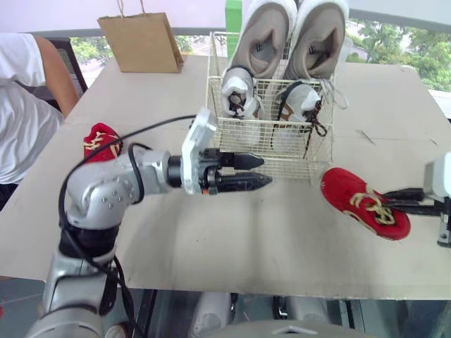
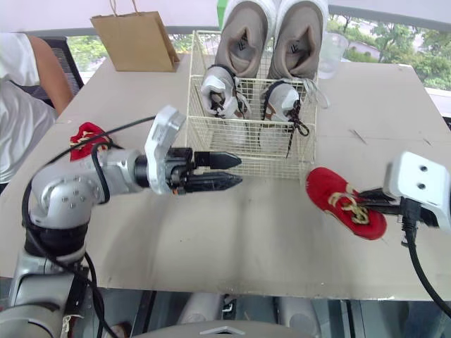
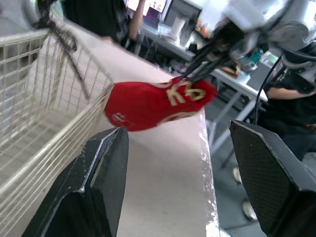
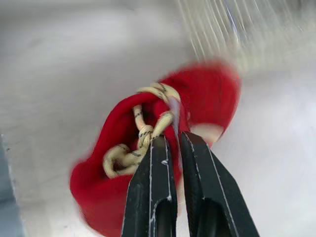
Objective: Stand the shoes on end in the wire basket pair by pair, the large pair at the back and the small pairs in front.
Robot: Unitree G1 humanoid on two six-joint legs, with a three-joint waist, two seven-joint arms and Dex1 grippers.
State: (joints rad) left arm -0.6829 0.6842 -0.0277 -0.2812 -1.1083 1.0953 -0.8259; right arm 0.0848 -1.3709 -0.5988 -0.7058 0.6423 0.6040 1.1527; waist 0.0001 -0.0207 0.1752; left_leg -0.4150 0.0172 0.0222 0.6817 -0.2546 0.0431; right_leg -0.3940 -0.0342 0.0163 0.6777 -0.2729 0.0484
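The wire basket stands at the table's middle back. Two large grey shoes stand on end in its rear, and a small white pair stands in front of them. My right gripper is shut on the laced top of a small red shoe, just right of the basket's front corner; the shoe shows close up past the fingertips. Another red shoe lies on the table at the left. My left gripper is open and holds nothing, in front of the basket's front wall.
A brown paper bag stands at the back left of the table. A person in a white shirt sits beside the left edge. A clear cup stands just right of the basket's rear. The table's front edge is close below both arms.
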